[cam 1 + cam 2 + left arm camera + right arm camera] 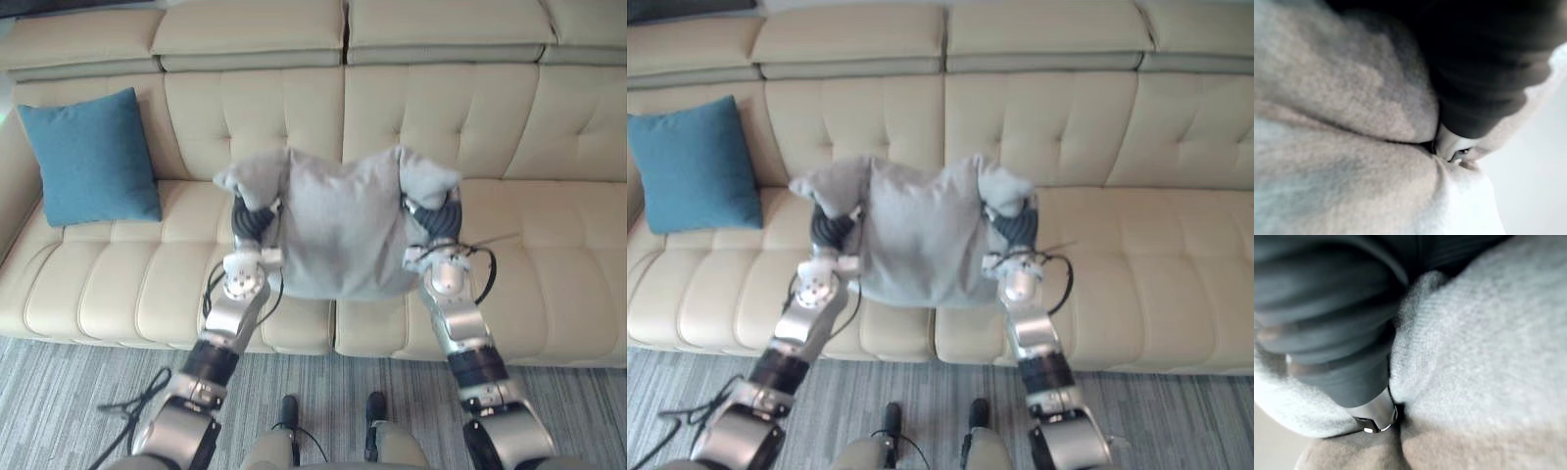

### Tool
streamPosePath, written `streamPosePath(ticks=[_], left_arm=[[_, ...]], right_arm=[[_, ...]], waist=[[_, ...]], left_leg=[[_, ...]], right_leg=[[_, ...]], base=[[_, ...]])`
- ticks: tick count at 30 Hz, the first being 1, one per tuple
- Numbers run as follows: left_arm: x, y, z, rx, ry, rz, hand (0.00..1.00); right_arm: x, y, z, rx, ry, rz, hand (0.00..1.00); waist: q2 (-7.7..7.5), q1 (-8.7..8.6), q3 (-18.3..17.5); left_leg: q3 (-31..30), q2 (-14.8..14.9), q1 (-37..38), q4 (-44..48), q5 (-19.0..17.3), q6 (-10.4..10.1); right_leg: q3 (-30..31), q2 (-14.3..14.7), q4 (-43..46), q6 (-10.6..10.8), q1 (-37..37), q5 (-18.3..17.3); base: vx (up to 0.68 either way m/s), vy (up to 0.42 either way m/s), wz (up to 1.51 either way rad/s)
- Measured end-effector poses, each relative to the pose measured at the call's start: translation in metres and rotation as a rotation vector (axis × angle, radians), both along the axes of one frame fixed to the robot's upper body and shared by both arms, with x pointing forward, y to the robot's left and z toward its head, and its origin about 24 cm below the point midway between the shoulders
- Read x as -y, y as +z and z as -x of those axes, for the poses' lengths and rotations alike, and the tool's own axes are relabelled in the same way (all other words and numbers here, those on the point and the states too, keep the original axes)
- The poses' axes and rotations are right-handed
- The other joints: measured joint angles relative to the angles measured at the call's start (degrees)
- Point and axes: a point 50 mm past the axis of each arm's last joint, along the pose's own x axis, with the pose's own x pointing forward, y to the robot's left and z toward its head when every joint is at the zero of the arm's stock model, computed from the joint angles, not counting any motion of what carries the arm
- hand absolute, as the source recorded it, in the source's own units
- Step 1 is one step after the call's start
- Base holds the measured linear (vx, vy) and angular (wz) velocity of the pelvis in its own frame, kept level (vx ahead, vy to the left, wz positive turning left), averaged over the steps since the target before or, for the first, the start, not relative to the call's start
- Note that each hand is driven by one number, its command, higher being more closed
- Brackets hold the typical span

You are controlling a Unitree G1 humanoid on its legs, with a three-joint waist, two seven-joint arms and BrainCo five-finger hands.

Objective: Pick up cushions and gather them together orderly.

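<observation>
Left hand (253,220) and right hand (441,217), fingers clenched into bunched cloth, hold the grey cushion (338,230) over the sofa (549,245); the sofa straight ahead, apart from the blue cushion (90,157) at ten o'clock, is likely its destination.

Grey cushion (343,230) of matt fuzzy cloth, blue cushion (90,157) matt woven cloth, sofa (549,225) smooth leather
</observation>
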Motion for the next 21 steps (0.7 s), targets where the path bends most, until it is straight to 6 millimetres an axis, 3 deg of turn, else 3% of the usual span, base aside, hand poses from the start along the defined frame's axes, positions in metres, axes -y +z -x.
streamPosePath(ticks=[7, 12, 16, 17, 21], left_arm=[[-0.002, 0.099, -0.028, 0.214, 0.054, 0.025, 1.00], [-0.004, 0.129, -0.039, 0.225, 0.073, 0.059, 1.00], [-0.005, 0.136, -0.043, 0.217, 0.076, 0.055, 1.00], [-0.006, 0.137, -0.045, 0.210, 0.080, 0.056, 0.00], [-0.009, 0.134, -0.050, 0.173, 0.074, 0.072, 0.00]], right_arm=[[-0.001, 0.107, -0.023, 0.250, -0.139, 0.129, 1.00], [0.002, 0.145, -0.031, 0.278, -0.185, 0.143, 1.00], [0.003, 0.155, -0.035, 0.269, -0.200, 0.149, 1.00], [0.004, 0.159, -0.037, 0.263, -0.206, 0.159, 0.00], [0.020, 0.168, -0.042, 0.210, -0.231, 0.188, 0.00]], waist=[[0.13, -0.62, 5.7], [0.36, -0.85, 8.5], [0.61, -0.91, 9.9], [0.79, -0.89, 10.9], [1.10, -0.62, 13.6]], left_leg=[[1.9, 0.4, -5.9, -3.3, 4.1, -0.4], [2.7, 1.3, -9.5, -3.9, 4.6, -0.9], [2.7, 1.8, -11.4, -4.1, 4.6, -0.9], [2.6, 1.9, -11.7, -4.1, 4.6, -0.9], [2.5, 2.0, -12.8, -4.0, 4.6, -1.0]], right_leg=[[1.9, 1.3, -4.2, -0.5, -6.8, 5.5], [2.5, 2.5, -8.6, -0.7, -8.9, 8.3], [2.3, 2.9, -10.3, -0.8, -10.1, 9.0], [2.1, 2.9, -10.3, -0.8, -10.2, 9.0], [1.8, 2.8, -10.0, -0.7, -11.1, 9.0]], base=[[-0.07, -0.016, -0.16], [-0.01, -0.012, -0.10], [0.00, 0.000, 0.00], [0.00, 0.000, 0.00], [0.01, 0.001, 0.06]])
